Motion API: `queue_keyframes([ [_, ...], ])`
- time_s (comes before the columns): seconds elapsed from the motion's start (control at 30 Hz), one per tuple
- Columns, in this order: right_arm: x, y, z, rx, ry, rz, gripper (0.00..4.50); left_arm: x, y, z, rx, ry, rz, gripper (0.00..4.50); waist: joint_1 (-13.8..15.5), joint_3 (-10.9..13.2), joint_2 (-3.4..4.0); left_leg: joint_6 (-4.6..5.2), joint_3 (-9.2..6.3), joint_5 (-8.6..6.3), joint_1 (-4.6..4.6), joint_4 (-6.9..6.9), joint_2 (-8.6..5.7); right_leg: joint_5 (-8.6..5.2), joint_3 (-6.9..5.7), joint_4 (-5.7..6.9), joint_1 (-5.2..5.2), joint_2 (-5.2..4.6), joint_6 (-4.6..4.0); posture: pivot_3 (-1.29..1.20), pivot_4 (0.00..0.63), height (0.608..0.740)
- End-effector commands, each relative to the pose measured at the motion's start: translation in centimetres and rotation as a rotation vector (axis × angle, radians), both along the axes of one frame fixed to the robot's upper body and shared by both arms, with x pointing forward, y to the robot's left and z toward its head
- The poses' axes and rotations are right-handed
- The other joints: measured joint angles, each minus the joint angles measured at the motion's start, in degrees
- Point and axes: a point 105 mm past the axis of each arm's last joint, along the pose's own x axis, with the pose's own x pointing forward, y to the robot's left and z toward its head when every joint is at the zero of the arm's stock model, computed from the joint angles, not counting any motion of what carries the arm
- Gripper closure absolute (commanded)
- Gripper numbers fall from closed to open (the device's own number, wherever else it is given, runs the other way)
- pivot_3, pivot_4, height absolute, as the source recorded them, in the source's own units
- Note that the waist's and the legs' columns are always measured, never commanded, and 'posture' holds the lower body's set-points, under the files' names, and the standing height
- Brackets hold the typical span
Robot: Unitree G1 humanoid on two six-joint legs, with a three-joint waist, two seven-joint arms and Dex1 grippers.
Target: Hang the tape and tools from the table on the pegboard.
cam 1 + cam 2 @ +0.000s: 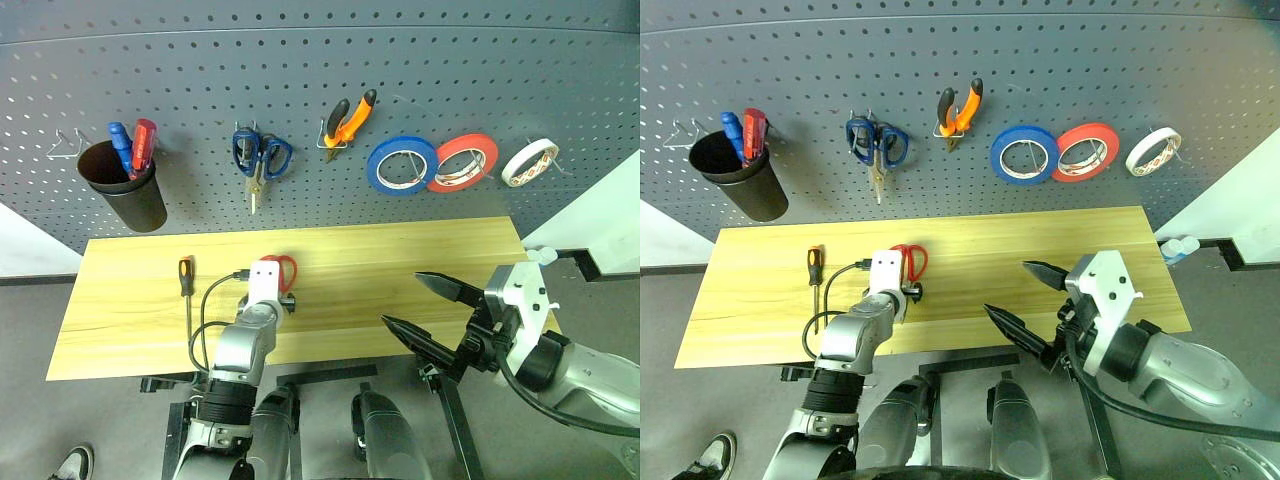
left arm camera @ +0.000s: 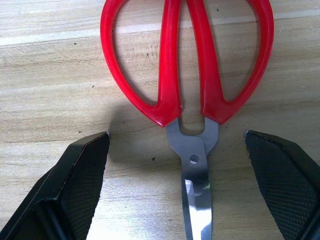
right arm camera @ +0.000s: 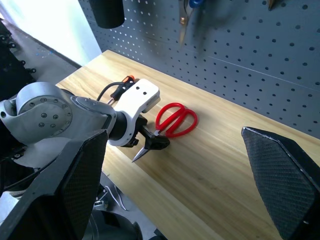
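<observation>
**Two tools left on the bench, left pincer astride the scissors**

Two black fingers (image 2: 75, 185) of your left pincer (image 2: 192, 187) stand wide apart and empty, one on each side of the red-handled scissors (image 2: 187, 95). They flank the blade neck just below the loops. No contact with the steel is visible.

Handling, as a judgement: the scissors are stiff and fairly light. The blades look slick and thin, lying flat on the wood, so a pinch there may slip or skid. The pivot (image 2: 194, 159) and the root of the plastic handles look like the better place to close: thicker, grippier, and it leaves the loops free for a hook.

Your right pincer (image 1: 428, 303) is over the right part of the bench, raised, spread fully, carrying nothing.

Further out on the bench (image 1: 400, 260), the screwdriver (image 1: 186, 283) lies to the left of the scissors, well apart from them, handle toward the wall. It is slim and may roll.

Beyond, on the pegboard (image 1: 320, 90), the orange-and-black pliers (image 1: 349, 122) already hang, and the small cream tape (image 1: 530, 161) sits on a hook at the far right, beside the red-orange roll (image 1: 464, 162) and blue roll (image 1: 402, 165).
</observation>
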Motion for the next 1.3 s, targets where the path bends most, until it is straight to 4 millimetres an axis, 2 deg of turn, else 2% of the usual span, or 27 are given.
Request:
queue_keyframes([
  [0.03,-0.7,0.5,1.0,0.003,-0.049,0.027,0.03,-1.1,0.4,-1.6,0.012,0.071,0.02,0.0,0.0,0.0,0.0,0.0,0.0,0.0,0.0,0.0,0.0,0.0,0.0,-0.01,0.0,0.0,0.0,-0.13,0.299,0.719],
  [0.17,-0.6,0.4,1.0,0.002,-0.05,0.024,0.03,-1.4,0.5,-2.0,0.011,0.089,0.033,0.0,0.0,0.0,0.0,0.01,0.0,-0.01,0.0,0.0,0.0,0.0,0.0,-0.02,0.01,0.0,0.0,-0.13,0.298,0.719],
  [0.27,-0.6,0.4,1.0,0.001,-0.051,0.024,0.0,-1.5,0.6,-2.2,0.013,0.096,0.042,0.52,0.0,0.0,0.0,0.01,0.0,-0.01,0.01,0.0,0.0,0.0,0.0,-0.03,0.03,0.0,0.0,-0.13,0.298,0.719],
  [0.47,-0.5,0.5,1.0,0.002,-0.054,0.025,0.0,-1.7,0.5,-2.4,0.008,0.108,0.044,2.53,-0.2,0.0,0.02,0.02,0.0,-0.01,0.05,-0.02,0.02,0.0,0.0,-0.04,0.03,0.02,0.0,-0.13,0.292,0.719],
  [0.57,-0.4,0.5,1.1,0.003,-0.058,0.028,0.0,-1.7,0.6,-2.4,0.007,0.109,0.047,3.39,-0.1,0.0,0.02,0.02,0.0,-0.01,0.05,-0.02,0.02,0.0,0.0,-0.04,0.05,0.02,0.01,-0.13,0.29,0.719],
  [0.6,-0.4,0.6,1.1,0.003,-0.058,0.028,0.0,-1.7,0.6,-2.4,0.007,0.109,0.048,3.5,-0.1,0.0,0.02,0.02,0.0,-0.01,0.05,-0.02,0.02,0.0,0.0,-0.05,0.05,0.01,0.01,-0.13,0.29,0.719],
  [0.97,-0.2,0.5,1.2,-0.003,-0.063,0.029,0.0,-1.9,0.5,-2.4,0.004,0.11,0.036,3.5,-0.1,0.0,0.03,0.01,0.0,-0.01,0.05,-0.03,0.02,0.0,0.0,-0.06,0.05,0.01,0.01,-0.13,0.287,0.719],
  [1.3,-0.2,0.4,0.9,-0.009,-0.059,0.024,0.0,-1.4,0.1,-1.0,0.031,0.033,-0.017,3.5,-0.1,0.0,0.03,0.02,0.0,-0.02,0.03,-0.05,0.02,0.0,0.0,-0.12,0.04,0.01,0.01,-0.13,0.283,0.719],
])
